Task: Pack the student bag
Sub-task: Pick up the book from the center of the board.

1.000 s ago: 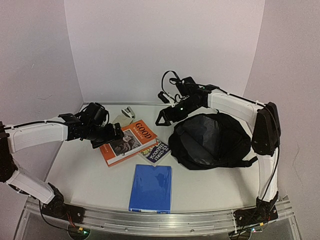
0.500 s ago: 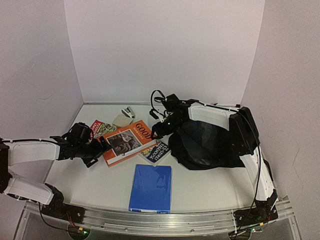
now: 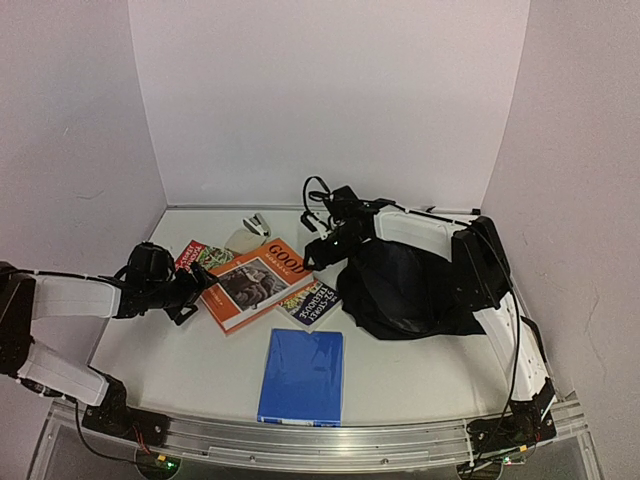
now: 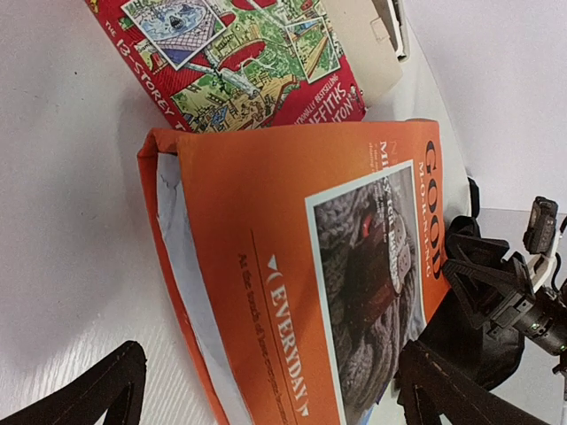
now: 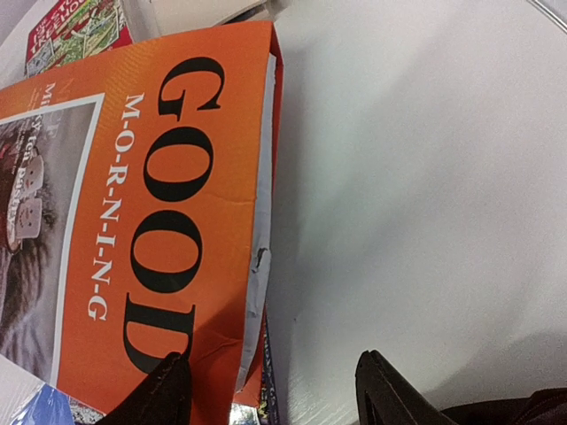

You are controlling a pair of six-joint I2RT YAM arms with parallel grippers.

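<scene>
Left arm is lying low over the desk (image 3: 420,370), forearm stretching toward 3 o'clock. Left tool (image 3: 188,292) is gaping wide, gripping nothing, fingers flanking the left end of the orange book (image 3: 255,285); contact can't be told. Red book (image 3: 200,255) is sitting at 10 o'clock of the orange one, partly under it. Stapler (image 3: 257,224) is resting at 12 o'clock, near the back wall. Small dark book (image 3: 312,302) is peeking out at 4 o'clock, blue book (image 3: 302,376) lying flat at 6 o'clock. Right arm is arching over the student bag (image 3: 415,290), forearm heading to 9 o'clock. Right tool (image 3: 318,245) is hanging over the orange book's right corner, jaws apart, clamping nothing. The bag is slumping on the desk at 3 o'clock of the books.
</scene>
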